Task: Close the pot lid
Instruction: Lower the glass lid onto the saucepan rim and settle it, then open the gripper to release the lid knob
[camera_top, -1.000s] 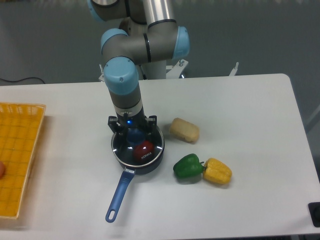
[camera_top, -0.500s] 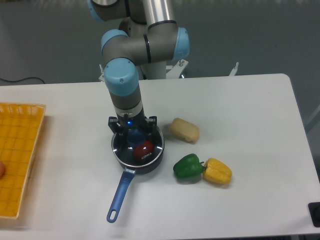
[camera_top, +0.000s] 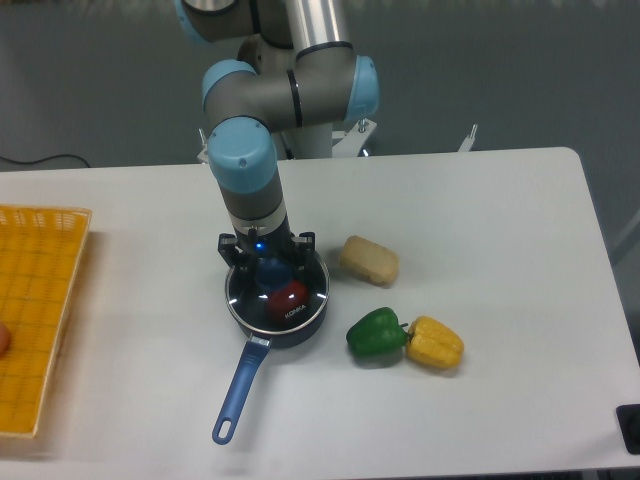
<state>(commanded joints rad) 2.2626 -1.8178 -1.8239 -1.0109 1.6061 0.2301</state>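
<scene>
Your pincer (camera_top: 268, 262) stands over the pot (camera_top: 277, 300), apparently clasping the lid (camera_top: 279, 290) by its knob; lid sits level, ready for release.

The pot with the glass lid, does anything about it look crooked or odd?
Nothing stands out. The round clear glass lid sits level on the small dark saucepan, a red item visible beneath it. The robot's hand is at the lid's blue knob.

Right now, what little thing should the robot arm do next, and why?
Probably let go and lift straight up. The lid already seems to lie flat on the pot, with the gripper down at its blue knob, so the closing looks done.
</scene>
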